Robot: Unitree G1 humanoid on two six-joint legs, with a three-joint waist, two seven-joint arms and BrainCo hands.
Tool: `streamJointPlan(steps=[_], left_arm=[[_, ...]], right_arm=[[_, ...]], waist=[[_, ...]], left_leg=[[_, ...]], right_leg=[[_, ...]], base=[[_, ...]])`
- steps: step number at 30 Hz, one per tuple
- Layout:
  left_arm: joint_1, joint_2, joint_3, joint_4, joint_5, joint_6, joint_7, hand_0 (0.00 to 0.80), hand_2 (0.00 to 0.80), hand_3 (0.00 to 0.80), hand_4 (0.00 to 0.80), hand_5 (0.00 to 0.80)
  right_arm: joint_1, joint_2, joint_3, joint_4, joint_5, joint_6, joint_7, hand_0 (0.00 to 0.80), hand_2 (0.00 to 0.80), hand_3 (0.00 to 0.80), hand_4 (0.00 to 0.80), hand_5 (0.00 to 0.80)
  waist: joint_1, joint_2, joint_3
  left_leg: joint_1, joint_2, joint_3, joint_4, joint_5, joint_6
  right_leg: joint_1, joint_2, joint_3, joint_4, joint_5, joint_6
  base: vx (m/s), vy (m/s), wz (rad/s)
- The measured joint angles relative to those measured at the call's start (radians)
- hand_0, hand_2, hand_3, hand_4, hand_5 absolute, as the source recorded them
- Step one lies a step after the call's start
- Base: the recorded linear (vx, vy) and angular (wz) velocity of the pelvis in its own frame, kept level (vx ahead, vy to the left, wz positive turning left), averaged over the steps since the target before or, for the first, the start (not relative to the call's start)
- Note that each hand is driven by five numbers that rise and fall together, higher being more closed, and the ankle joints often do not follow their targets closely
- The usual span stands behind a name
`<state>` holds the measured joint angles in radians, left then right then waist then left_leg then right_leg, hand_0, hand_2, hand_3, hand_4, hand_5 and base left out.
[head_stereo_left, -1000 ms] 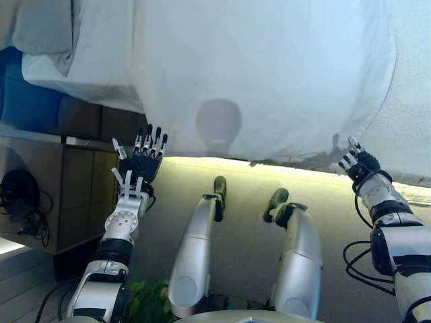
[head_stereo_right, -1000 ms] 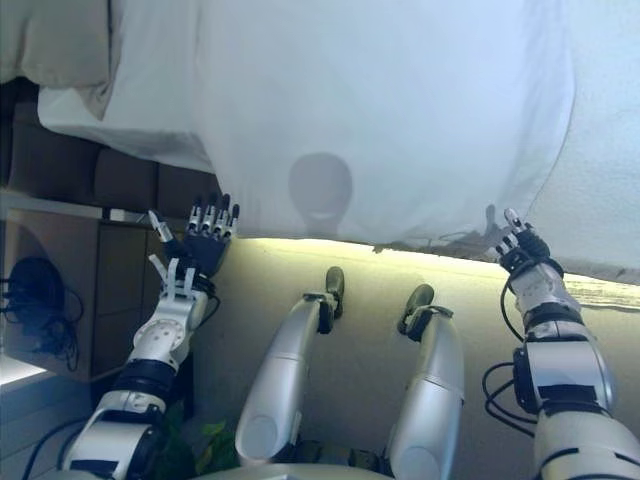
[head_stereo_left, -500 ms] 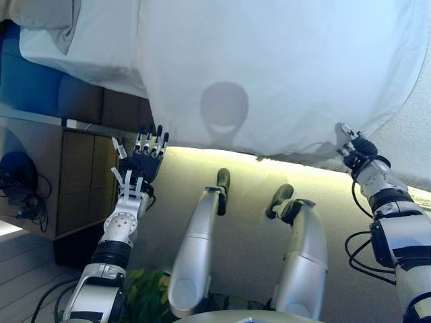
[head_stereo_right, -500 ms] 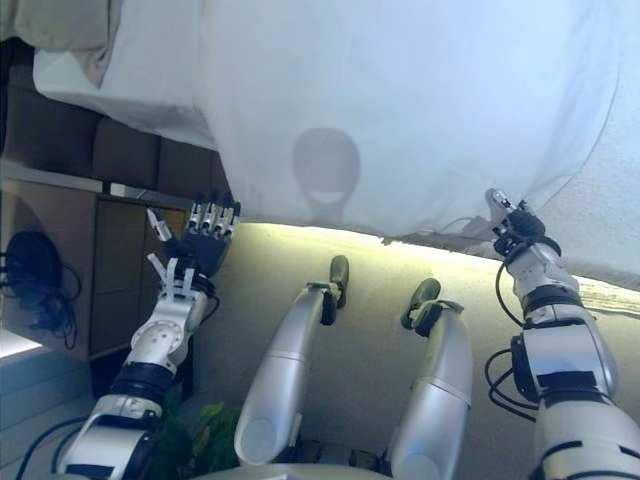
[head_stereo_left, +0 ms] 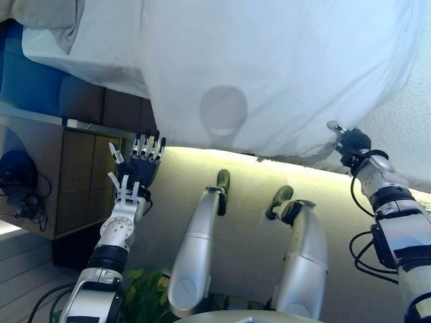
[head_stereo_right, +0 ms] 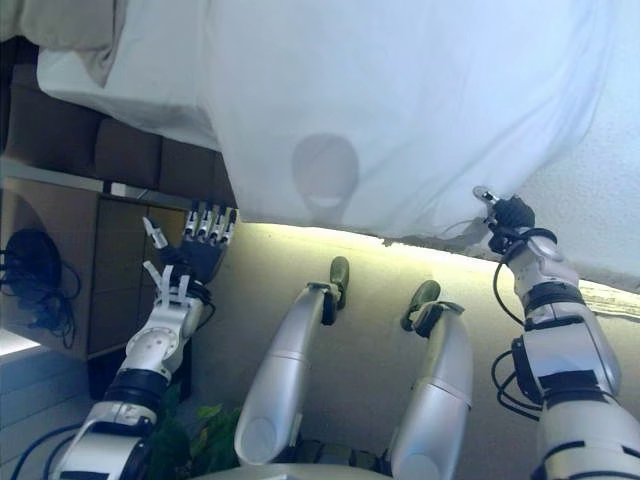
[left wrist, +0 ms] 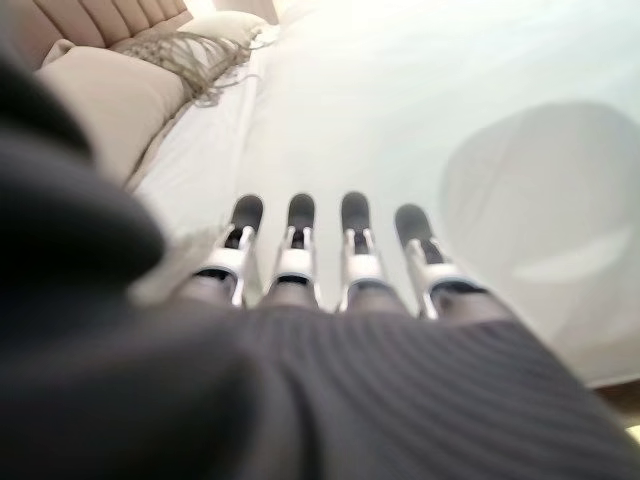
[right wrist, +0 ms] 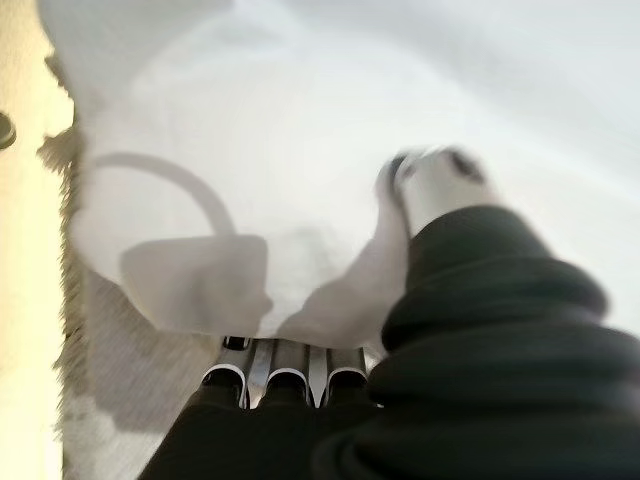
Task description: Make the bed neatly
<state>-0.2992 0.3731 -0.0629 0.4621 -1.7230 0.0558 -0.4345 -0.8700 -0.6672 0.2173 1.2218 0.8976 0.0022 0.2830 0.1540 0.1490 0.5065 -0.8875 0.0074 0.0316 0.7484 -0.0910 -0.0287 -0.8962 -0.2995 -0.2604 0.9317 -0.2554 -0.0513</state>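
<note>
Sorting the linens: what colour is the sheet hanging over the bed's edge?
Plain white, no pattern; the sheet shows best in the left eye view.

The sheet point(head_stereo_left: 269, 67) is lying spread over the bed point(head_stereo_left: 417, 134), its near edge hanging toward the floor point(head_stereo_left: 242, 182). To the left of the sheet, a pillow point(left wrist: 90, 100) is resting at the head of the bed. Below and left of the sheet's near corner, a cabinet point(head_stereo_left: 60, 182) is standing on the floor. The left hand point(head_stereo_left: 138, 168) is sitting just below that corner, while the right hand point(head_stereo_left: 350, 142) is meeting the sheet's near edge toward its right end.
</note>
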Motion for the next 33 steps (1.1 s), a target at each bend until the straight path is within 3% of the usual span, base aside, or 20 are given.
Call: streamJointPlan(steps=[9, 21, 33], left_arm=[[0.005, 0.001, -0.001, 0.002, -0.001, 0.004, -0.029, 0.000, 0.000, 0.000, 0.000, 0.000], [-0.004, -0.002, -0.026, 0.038, 0.000, -0.003, -0.078, 0.000, 0.000, 0.000, 0.000, 0.000], [-0.006, -0.010, -0.026, 0.044, 0.020, -0.025, -0.097, 0.000, 0.000, 0.000, 0.000, 0.000]], right_arm=[[0.016, 0.021, 0.004, -0.001, 0.000, 0.002, 0.011, 0.800, 0.800, 0.800, 0.800, 0.800], [0.146, 0.119, -0.004, 0.001, -0.005, 0.012, 0.038, 0.800, 0.800, 0.800, 0.800, 0.800], [0.223, 0.248, -0.006, 0.001, -0.094, 0.050, 0.049, 0.800, 0.800, 0.800, 0.800, 0.800]], waist=[[-0.003, 0.000, 0.000], [-0.023, -0.012, 0.002], [-0.030, -0.057, -0.057]], left_leg=[[0.065, 0.007, -0.001, -0.045, 0.006, 0.008], [0.373, 0.000, 0.030, -0.232, 0.019, 0.021], [0.537, -0.015, 0.054, -0.373, 0.037, 0.033]], right_leg=[[0.067, 0.016, 0.000, -0.057, 0.014, 0.007], [0.371, 0.037, -0.007, -0.262, 0.063, 0.056], [0.525, 0.038, -0.023, -0.399, 0.097, 0.083]], base=[[-0.001, 0.005, -0.01], [0.054, 0.041, -0.07], [0.058, 0.064, -0.03]])
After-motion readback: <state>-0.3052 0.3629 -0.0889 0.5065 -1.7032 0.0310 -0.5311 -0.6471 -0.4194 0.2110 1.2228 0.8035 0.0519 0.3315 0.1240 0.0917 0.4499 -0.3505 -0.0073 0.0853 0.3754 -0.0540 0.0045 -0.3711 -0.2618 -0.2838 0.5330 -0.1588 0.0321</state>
